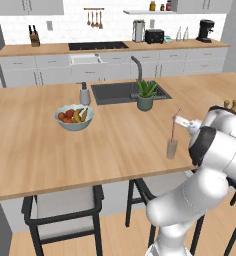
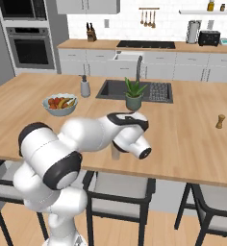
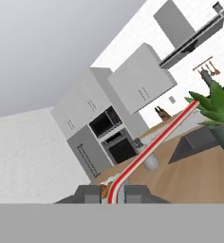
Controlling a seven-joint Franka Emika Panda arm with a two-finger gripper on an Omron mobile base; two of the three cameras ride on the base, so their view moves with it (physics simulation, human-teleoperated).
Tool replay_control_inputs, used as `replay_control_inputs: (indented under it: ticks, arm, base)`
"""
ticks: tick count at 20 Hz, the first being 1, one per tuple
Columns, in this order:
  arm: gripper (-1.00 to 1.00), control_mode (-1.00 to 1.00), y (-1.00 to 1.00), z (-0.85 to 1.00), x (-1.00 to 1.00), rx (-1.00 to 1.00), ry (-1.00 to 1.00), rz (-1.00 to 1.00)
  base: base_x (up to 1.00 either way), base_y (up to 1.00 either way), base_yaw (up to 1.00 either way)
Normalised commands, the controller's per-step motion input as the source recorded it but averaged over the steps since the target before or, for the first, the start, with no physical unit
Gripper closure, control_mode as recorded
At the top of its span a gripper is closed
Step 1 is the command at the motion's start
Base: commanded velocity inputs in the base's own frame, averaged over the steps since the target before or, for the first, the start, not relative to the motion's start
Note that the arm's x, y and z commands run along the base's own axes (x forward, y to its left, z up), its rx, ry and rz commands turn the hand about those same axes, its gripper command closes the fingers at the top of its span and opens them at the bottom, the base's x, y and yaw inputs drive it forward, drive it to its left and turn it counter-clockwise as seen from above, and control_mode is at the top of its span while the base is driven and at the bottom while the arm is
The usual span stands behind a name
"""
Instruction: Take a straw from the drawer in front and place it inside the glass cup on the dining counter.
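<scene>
Hand view puts the straw [image 3: 152,144] right between my fingertips: my claw [image 3: 116,193] is pinched tight near its upper end, and the red-pink stem runs away from me toward the potted plant [image 3: 217,111].

From the left base view, the straw [image 1: 175,126] stands nearly upright over the glass cup [image 1: 172,148], which sits on the dining counter [image 1: 35,145] close to its near edge, just in front of my claw [image 1: 182,121]. The straw's lower end seems to be at the cup's mouth or already inside; I cannot tell how deep.

So I judge I am at the placing step, with the fetching done. The next move calls for easing the straw straight down until it rests in the cup, then letting my jaws part and backing off without nudging the rim.

Room is fair. The plant and the sink [image 1: 121,91] lie well beyond the cup, and the fruit bowl [image 1: 74,117] is far to my left. The worry is the counter edge beside the cup, with a stool [image 1: 65,210] below: a sideways knock could tip the cup off.
</scene>
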Motion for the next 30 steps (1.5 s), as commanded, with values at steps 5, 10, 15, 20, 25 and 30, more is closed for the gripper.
replay_control_inputs:
  ticks: [5, 10, 15, 20, 25, 30]
  arm:
    - [1.00, -1.00, -0.01, -0.26, 0.33, 0.00, 0.03, 0.00]
    - [1.00, -1.00, 0.00, -0.22, 0.32, 0.00, 0.03, 0.00]
    - [1.00, -1.00, -0.05, -0.20, -0.03, 0.00, 0.00, 0.00]
    - [1.00, -1.00, -0.09, -0.19, -0.21, 0.00, 0.00, 0.00]
    - [1.00, -1.00, 0.00, -0.36, -0.03, -0.03, 0.00, 0.00]
    - [1.00, -1.00, 0.00, -0.24, -0.25, -0.02, 0.00, 0.00]
  base:
    - [0.00, 0.00, 0.00]
    - [0.00, 0.00, 0.00]
    - [0.00, 0.00, 0.00]
    - [0.00, 0.00, 0.00]
    - [0.00, 0.00, 0.00]
    - [0.00, 0.00, 0.00]
